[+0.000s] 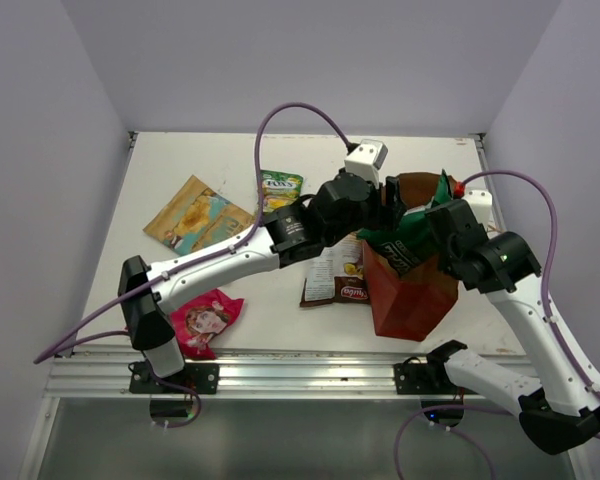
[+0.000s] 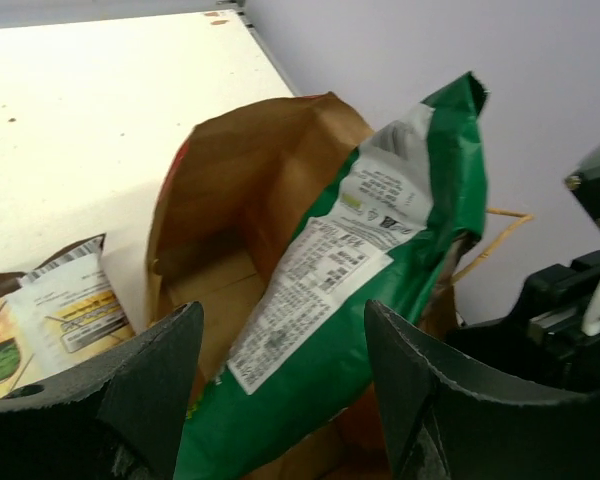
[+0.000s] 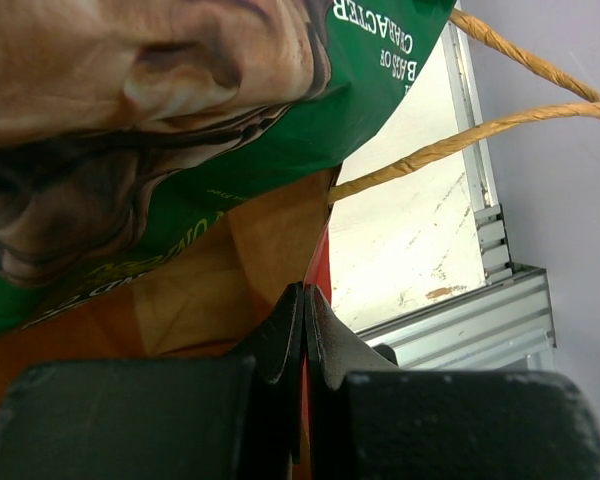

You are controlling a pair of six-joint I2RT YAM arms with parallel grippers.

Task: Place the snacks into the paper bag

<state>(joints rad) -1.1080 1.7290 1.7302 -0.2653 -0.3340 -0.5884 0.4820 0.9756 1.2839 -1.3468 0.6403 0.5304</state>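
The reddish-brown paper bag (image 1: 412,292) stands at the right front, mouth open. The dark green packet (image 1: 408,240) leans half inside it, its top sticking out. My left gripper (image 1: 388,197) is open just over the bag mouth. In the left wrist view its jaws (image 2: 285,330) stand wide apart, with the green packet (image 2: 380,250) lying beyond them in the bag (image 2: 240,180). My right gripper (image 1: 443,217) is shut on the bag's rim. The right wrist view shows its fingertips (image 3: 305,305) pinching the bag wall (image 3: 270,250) beside the green packet (image 3: 370,90).
The white-and-brown packet (image 1: 338,275) lies against the bag's left side and also shows in the left wrist view (image 2: 65,310). The tan-and-teal packet (image 1: 195,215), the green-yellow packet (image 1: 278,187) and the pink-red packet (image 1: 208,320) lie to the left. The twisted handles (image 3: 480,140) hang near the table's right rail.
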